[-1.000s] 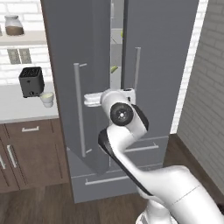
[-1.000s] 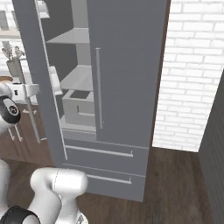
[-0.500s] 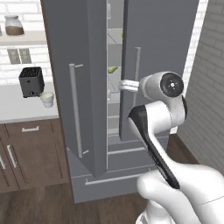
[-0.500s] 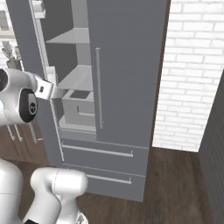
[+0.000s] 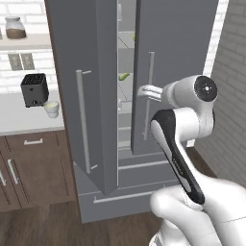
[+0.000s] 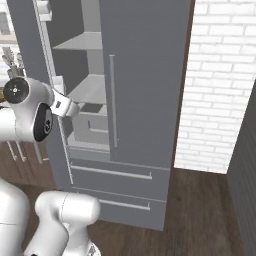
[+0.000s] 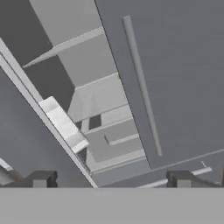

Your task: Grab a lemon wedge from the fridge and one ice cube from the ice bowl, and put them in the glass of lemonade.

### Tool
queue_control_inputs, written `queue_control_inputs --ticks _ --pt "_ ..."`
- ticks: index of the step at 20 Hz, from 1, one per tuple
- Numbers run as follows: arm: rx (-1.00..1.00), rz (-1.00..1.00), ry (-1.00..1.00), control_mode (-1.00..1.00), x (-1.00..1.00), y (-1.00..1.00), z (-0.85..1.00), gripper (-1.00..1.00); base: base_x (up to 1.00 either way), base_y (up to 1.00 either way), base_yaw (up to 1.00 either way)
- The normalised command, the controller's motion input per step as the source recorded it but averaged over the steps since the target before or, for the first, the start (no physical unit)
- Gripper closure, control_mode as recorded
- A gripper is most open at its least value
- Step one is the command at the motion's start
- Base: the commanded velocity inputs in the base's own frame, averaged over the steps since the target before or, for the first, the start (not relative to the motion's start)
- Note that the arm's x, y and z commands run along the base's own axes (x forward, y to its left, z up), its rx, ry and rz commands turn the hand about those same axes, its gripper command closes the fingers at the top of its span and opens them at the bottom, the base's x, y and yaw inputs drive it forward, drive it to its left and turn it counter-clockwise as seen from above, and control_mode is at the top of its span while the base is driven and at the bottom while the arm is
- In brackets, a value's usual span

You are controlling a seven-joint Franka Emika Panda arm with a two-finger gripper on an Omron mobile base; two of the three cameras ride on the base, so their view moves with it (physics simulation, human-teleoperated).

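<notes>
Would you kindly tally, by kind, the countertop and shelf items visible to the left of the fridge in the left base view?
Black toaster: 1
Whitish tumbler of lemonade: 1
Jar with dark contents on the shelf: 1
Wall outlet plates: 2
Total: 5

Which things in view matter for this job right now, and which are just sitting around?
Job:
- fridge, left door swung open
- lemon wedge, on a shelf inside
- glass of lemonade, on the counter
- tool, open, at the door gap

Lying about:
- black toaster
- jar on the wall shelf
- brown cabinets
</notes>
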Motion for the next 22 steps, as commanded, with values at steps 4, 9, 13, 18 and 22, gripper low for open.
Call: queue_control_inputs --ticks 4,9,13,18,22 --pt "0.34 0.15 0.05 -1.00 0.28 -0.16 -0.25 -1.00 0.00 0.00 0.00" --pt "0.25 0.10 0.10 -1.00 0.45 -0.01 -0.04 -1.00 0.00 0.00 0.00" --pt "0.16 0.07 0.16 -1.00 0.45 0.00 0.00 -1.00 0.00 0.00 0.00" --pt "0.01 0.00 0.05 -1.00 0.45 0.05 -0.05 -1.00 0.00 0.00 0.00" --pt "0.05 0.09 0.00 -1.00 0.61 0.36 -0.18 -1.00 0.00 0.00 0.00"
